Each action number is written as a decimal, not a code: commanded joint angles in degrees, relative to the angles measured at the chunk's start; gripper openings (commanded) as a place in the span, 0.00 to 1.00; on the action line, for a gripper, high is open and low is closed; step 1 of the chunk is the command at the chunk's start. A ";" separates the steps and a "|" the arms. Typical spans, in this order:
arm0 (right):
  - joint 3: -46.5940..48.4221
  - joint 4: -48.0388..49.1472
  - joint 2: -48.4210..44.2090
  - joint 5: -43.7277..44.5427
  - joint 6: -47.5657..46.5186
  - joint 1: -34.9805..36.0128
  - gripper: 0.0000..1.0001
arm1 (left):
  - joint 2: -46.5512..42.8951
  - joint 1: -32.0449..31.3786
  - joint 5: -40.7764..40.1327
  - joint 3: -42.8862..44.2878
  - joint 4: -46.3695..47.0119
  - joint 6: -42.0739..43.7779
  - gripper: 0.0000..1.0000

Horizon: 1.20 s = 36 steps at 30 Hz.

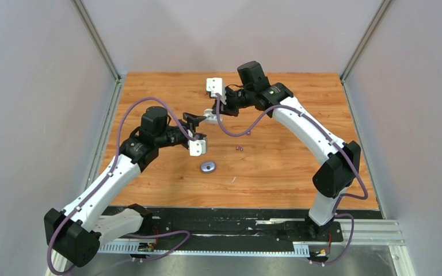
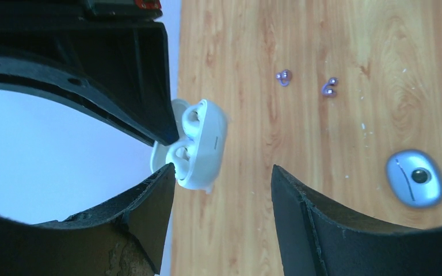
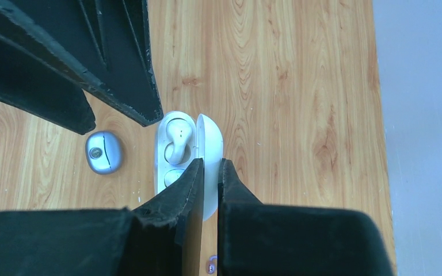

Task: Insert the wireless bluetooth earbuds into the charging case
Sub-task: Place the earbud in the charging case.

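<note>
Right wrist view: right gripper (image 3: 210,167) is clenched on the lid of the white case (image 3: 209,135), one finger on each face of the lid. The case is open, its base to the left of the lid, with white buds (image 3: 178,141) seated in the wells. The purple case (image 3: 103,152) lies shut on the table (image 3: 299,86), left of the white case and apart from it. The other arm's fingers cross the upper left corner.

Left wrist view: left gripper (image 2: 223,172) is released, jaws wide. The white case sits just beyond the gap, close to one fingertip; contact cannot be told. Both white buds show in their wells. The purple buds (image 2: 284,76) lie loose on the wood, near each other and apart from both cases. This view alone shows the pair clearly; the right wrist view catches one, at its bottom edge. The purple case bears a dark round spot and a thin curved line. Any lettering is too small to read.

Top external view: both grippers meet at the white case. The purple case lies nearer the arm bases, and the purple buds are mere specks. The white case is held above the wood.
</note>
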 commanded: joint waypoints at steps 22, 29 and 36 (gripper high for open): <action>4.76 0.32 0.60 -2.77 1.26 1.06 0.00 | 3.29 0.20 0.43 1.29 7.50 9.51 0.72; 4.92 0.41 1.12 -2.36 1.17 1.00 0.00 | -1.14 0.19 1.98 0.57 5.95 8.22 0.73; 4.84 0.48 1.00 -2.63 1.30 1.06 0.00 | -0.51 0.19 -0.77 -0.08 7.02 7.68 0.74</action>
